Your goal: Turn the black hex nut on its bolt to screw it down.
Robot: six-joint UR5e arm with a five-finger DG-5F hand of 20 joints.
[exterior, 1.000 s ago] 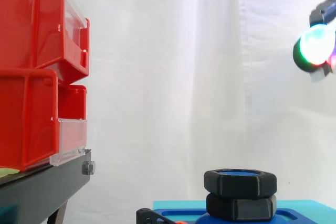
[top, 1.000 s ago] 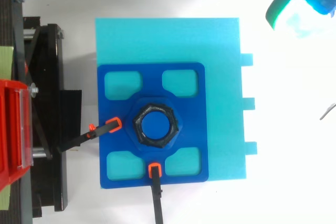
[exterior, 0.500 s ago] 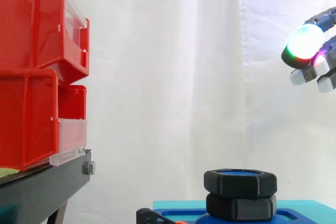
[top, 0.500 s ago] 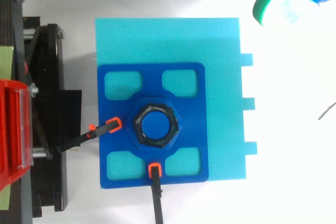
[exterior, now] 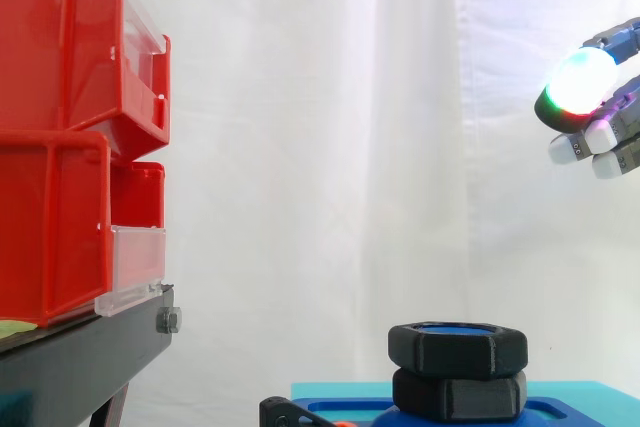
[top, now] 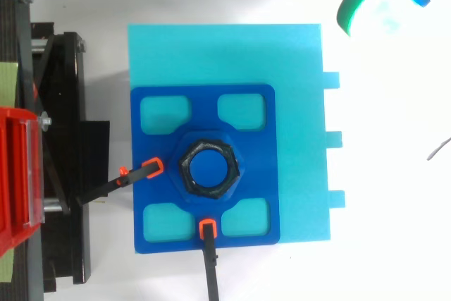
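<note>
The black hex nut [exterior: 457, 346] sits on top of its blue bolt [top: 208, 167], with a second black hex piece [exterior: 458, 393] right under it. From above, the nut [top: 208, 150] rings the bolt at the middle of a dark blue plate [top: 246, 139]. My hand [exterior: 590, 97] hangs high at the right edge, well above and to the right of the nut. It is open, its glowing fingertips [top: 372, 6] point left, and it holds nothing.
The blue plate lies on a cyan slab [top: 296, 61] and is held by two orange-tipped black clamps [top: 151, 168] [top: 206, 229]. Red bins [exterior: 70, 137] on a black stand [exterior: 80, 367] rise at the left. A white curtain hangs behind.
The hand has come a little further in from the right edge and more of its fingertips show. The nut has not moved.
</note>
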